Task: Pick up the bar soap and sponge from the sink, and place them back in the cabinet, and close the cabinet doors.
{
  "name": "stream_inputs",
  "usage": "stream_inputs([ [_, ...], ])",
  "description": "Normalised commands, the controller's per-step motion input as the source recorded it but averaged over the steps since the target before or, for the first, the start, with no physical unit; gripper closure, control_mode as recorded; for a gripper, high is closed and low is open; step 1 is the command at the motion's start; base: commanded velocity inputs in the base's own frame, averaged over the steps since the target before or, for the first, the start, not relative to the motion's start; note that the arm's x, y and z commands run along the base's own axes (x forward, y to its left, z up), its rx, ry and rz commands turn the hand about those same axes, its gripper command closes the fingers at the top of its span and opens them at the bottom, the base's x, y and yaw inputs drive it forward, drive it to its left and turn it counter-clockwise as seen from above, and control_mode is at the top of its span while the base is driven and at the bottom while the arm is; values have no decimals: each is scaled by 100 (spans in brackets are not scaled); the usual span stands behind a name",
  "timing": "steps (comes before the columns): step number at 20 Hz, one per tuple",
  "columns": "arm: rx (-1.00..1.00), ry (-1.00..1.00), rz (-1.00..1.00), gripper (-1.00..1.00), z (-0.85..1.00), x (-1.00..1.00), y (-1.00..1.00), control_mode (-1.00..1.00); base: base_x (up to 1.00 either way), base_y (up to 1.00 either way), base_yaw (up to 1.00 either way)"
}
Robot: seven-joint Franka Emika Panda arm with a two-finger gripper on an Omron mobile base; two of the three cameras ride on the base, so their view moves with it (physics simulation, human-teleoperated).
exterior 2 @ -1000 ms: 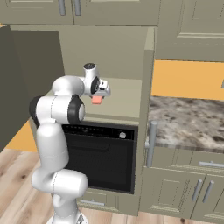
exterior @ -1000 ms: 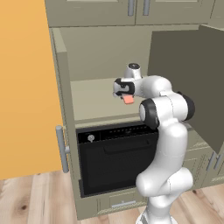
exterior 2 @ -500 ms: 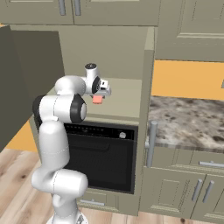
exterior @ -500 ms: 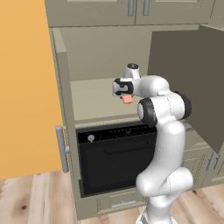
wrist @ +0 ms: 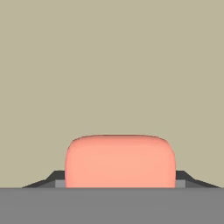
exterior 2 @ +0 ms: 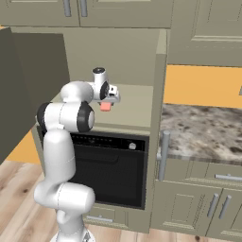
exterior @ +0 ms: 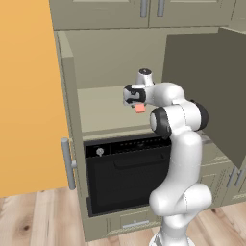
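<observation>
The salmon-pink bar soap (exterior: 140, 110) (exterior 2: 105, 107) hangs a little above the beige shelf (exterior: 101, 111) of the cabinet, near the shelf's front. My gripper (exterior: 139, 106) (exterior 2: 106, 103) is shut on it from above. In the hand view the bar soap (wrist: 120, 162) sits between my dark fingertips (wrist: 54, 177), with the bare shelf behind it. Both cabinet doors stand open: the right door (exterior: 206, 96) swings out beside my arm, and the left door (exterior 2: 28, 85) juts out on the other side. The sponge and the sink are out of view.
A black-fronted oven (exterior: 125, 173) (exterior 2: 108, 165) sits directly under the shelf. A speckled stone counter (exterior 2: 203, 132) runs to the right over lower doors with steel handles. Shorter upper doors (exterior: 149, 9) close off the space above the shelf.
</observation>
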Motion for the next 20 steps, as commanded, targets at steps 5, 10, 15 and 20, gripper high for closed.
stream_inputs([
  [5,0,0,0,-100,0,0,0,-100,0,0,0],
  [10,0,0,0,-100,0,0,0,-100,0,0,0],
  [15,0,0,0,-100,0,0,0,-100,0,0,0],
  [20,0,0,0,-100,0,0,0,-100,0,0,0],
])
